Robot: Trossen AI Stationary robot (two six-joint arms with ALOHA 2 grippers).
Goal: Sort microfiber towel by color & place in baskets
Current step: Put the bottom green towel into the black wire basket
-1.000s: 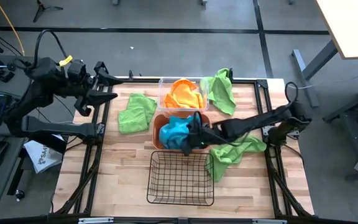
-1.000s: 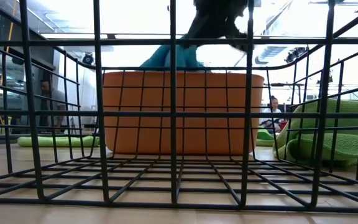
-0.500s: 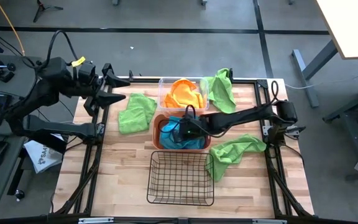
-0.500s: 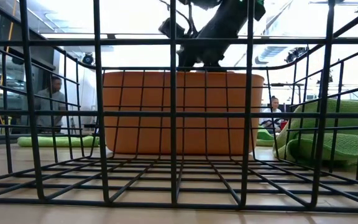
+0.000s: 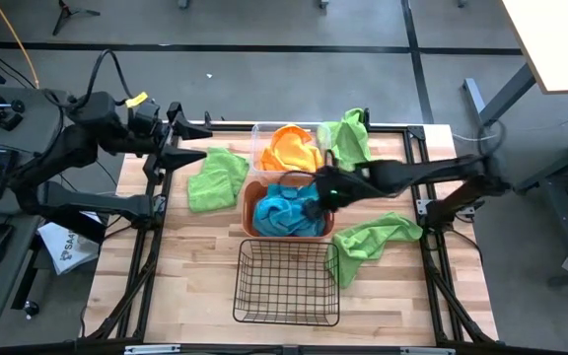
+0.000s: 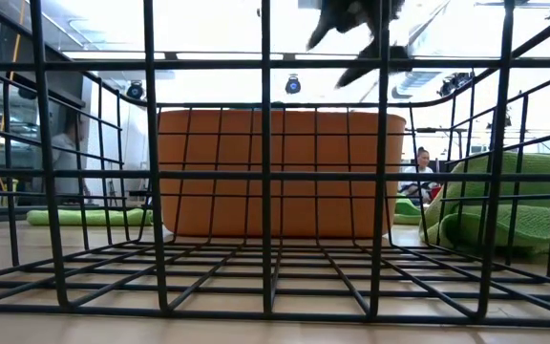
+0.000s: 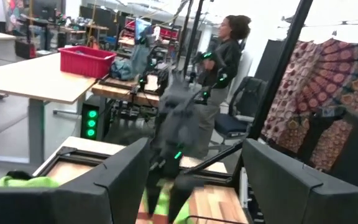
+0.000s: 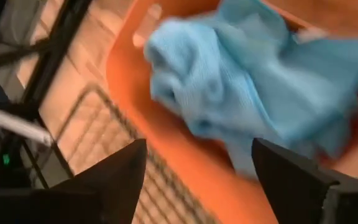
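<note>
The right gripper hangs over the rectangular orange plastic bin at the tabletop's middle, fingers spread wide and empty. A crumpled blue microfiber towel lies inside that bin (the clear plastic bin behind holds an orange towel). The black wire-mesh basket sits at the front edge. The left gripper waits over the back left corner, fingers apart.

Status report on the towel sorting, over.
Right gripper open, empty above orange bin. Blue towel inside it. Left gripper open, waiting at far-left table edge. Wire basket empty.
</note>
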